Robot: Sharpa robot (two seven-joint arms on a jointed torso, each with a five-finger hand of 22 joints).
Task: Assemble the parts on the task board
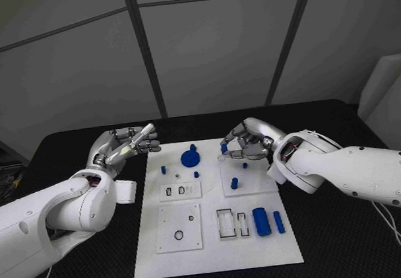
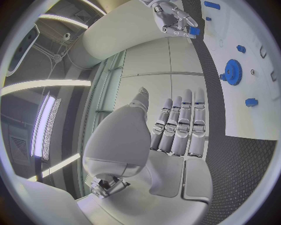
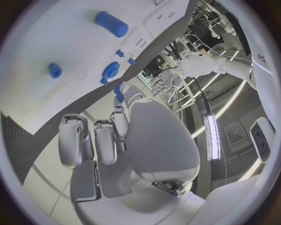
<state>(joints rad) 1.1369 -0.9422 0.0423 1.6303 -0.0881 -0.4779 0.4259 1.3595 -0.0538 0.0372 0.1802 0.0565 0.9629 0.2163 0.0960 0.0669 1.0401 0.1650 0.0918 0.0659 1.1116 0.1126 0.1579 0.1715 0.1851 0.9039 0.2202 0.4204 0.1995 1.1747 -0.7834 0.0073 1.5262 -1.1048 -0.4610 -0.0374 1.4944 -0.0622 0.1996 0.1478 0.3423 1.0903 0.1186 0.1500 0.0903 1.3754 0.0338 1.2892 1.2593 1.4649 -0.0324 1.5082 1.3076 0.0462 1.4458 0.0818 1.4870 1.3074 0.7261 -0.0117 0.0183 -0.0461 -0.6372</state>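
Observation:
The white task board (image 1: 222, 256) lies in the middle of the black table. On it are a blue gear (image 1: 191, 158), small blue pegs (image 1: 164, 170), a short blue cylinder (image 1: 233, 183) and, nearer me, a thick blue cylinder (image 1: 261, 220) beside a thin one (image 1: 278, 222). My right hand (image 1: 246, 142) hovers over the board's far right part and pinches a small blue part (image 1: 224, 148) between thumb and finger; the left wrist view shows that part (image 2: 194, 31) at its fingertips. My left hand (image 1: 125, 146) is raised beside the board's far left corner, fingers (image 2: 181, 122) stretched out, holding nothing.
White inset plates with slots and holes (image 1: 181, 190) sit on the board, one with a black ring (image 1: 178, 235). Black table surface (image 1: 354, 243) runs on both sides of the board. In the right wrist view the gear (image 3: 110, 71) and a blue cylinder (image 3: 111, 24) lie on the board.

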